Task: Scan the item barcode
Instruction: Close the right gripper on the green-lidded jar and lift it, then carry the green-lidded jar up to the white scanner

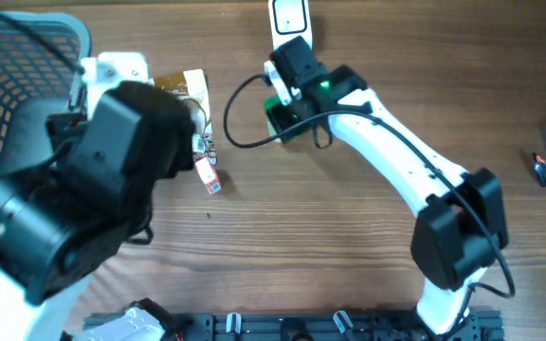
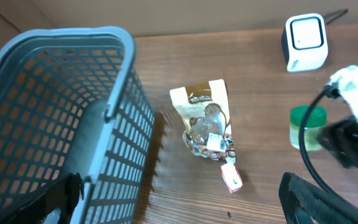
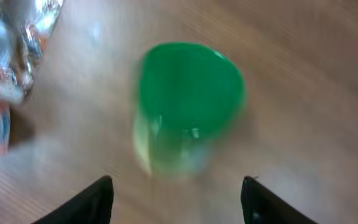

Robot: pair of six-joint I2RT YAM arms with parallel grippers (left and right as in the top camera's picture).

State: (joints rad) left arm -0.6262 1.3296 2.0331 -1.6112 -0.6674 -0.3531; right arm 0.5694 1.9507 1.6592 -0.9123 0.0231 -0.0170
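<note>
Step in hand looks like the pick-up. The green-lidded jar (image 3: 188, 99) is stood upright on the tabletop (image 1: 349, 246), just below the white scanner (image 1: 290, 17), and it's framed between the fingers of the right end effector (image 3: 179, 199). Those fingers are spread, with bare wood seen either side of the jar, so nothing is grasped yet.

To do it well, the jar should be centred between the fingers and the wrist brought lower before anything is squeezed, since the jar sits beyond the tips. A grip on the clear body under the lid is probably safer than one on the lid itself. The label side is best left uncovered for the scanner window. Where the barcode sits can't be told, as the right wrist shot is smeared.

The left end effector (image 2: 191, 196) is spread wide and empty. The basket (image 2: 61, 93) and snack bag (image 2: 205, 121) are shown clearly from the left wrist only; overhead, the bag is half hidden by the arm, and the jar is mostly covered by the right wrist.
</note>
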